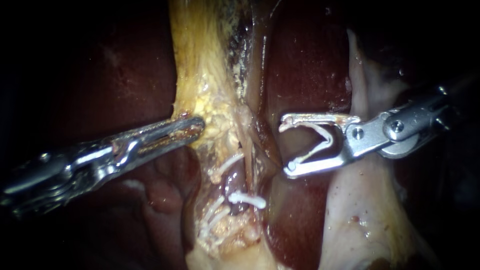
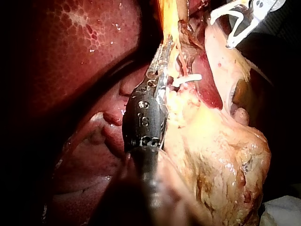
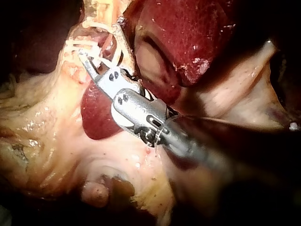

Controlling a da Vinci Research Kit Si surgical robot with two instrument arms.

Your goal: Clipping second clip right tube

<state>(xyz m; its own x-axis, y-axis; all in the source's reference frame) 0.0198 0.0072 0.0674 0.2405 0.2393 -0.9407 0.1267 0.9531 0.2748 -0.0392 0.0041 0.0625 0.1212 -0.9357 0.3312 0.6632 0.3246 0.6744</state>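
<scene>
My right instrument [image 1: 287, 146] comes in from the right. Its jaws stand wide apart and hold an open white clip [image 1: 320, 142] between them. The clip's mouth faces the tubes [image 1: 256, 155] and lies just beside them, with no tube inside it. Lower down, white clips [image 1: 247, 200] sit on the tubes, and another clip [image 1: 230, 162] lies higher. My left instrument [image 1: 192, 127] is shut on the yellow tissue [image 1: 200, 55] left of the tubes. In the left wrist view this instrument [image 2: 165, 47] grips a yellow strand [image 2: 168, 19]. The right wrist view shows my right instrument [image 3: 89, 61] reaching the clipped area.
Dark red liver [image 1: 310, 65] lies behind and around the tubes. A pale flap of tissue [image 1: 360, 210] sits under my right instrument's shaft. A lumpy yellow mass [image 2: 221, 165] fills the space beside my left instrument in the left wrist view.
</scene>
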